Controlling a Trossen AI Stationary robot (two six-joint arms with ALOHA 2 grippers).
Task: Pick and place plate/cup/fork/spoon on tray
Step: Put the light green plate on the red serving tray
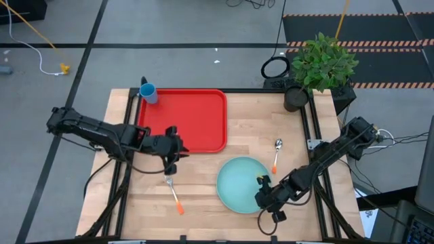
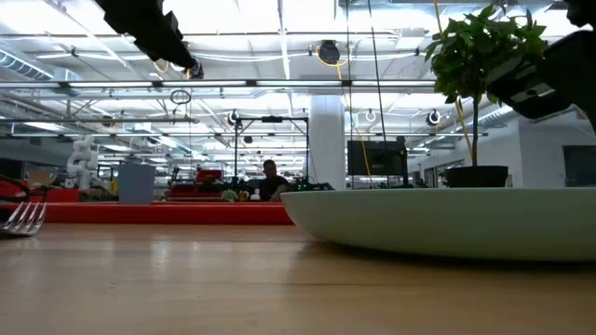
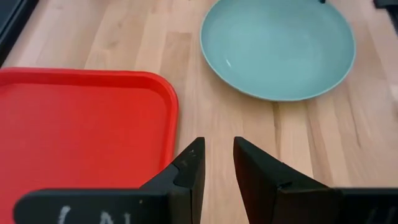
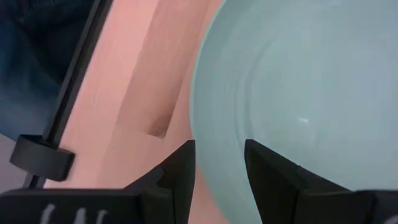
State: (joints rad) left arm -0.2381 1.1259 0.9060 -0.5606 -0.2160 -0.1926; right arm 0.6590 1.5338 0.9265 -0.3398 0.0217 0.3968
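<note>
The pale turquoise plate (image 1: 239, 184) lies flat on the table at the near right; it also shows in the low view (image 2: 447, 223). My right gripper (image 1: 263, 190) is open at the plate's near right rim (image 4: 208, 124), one finger over the inside and one over the table outside. My left gripper (image 1: 172, 153) is open and empty above the near edge of the red tray (image 1: 183, 118). The fork (image 1: 173, 194) lies near the front edge, tines toward the tray. The spoon (image 1: 277, 154) lies right of the plate. The blue cup (image 1: 148, 93) stands at the tray's far left corner.
A potted plant (image 1: 319, 68) stands at the table's far right corner. Dark rails (image 1: 313, 135) run along the table's left and right sides. Bare wood (image 1: 258, 122) lies between the tray and the spoon.
</note>
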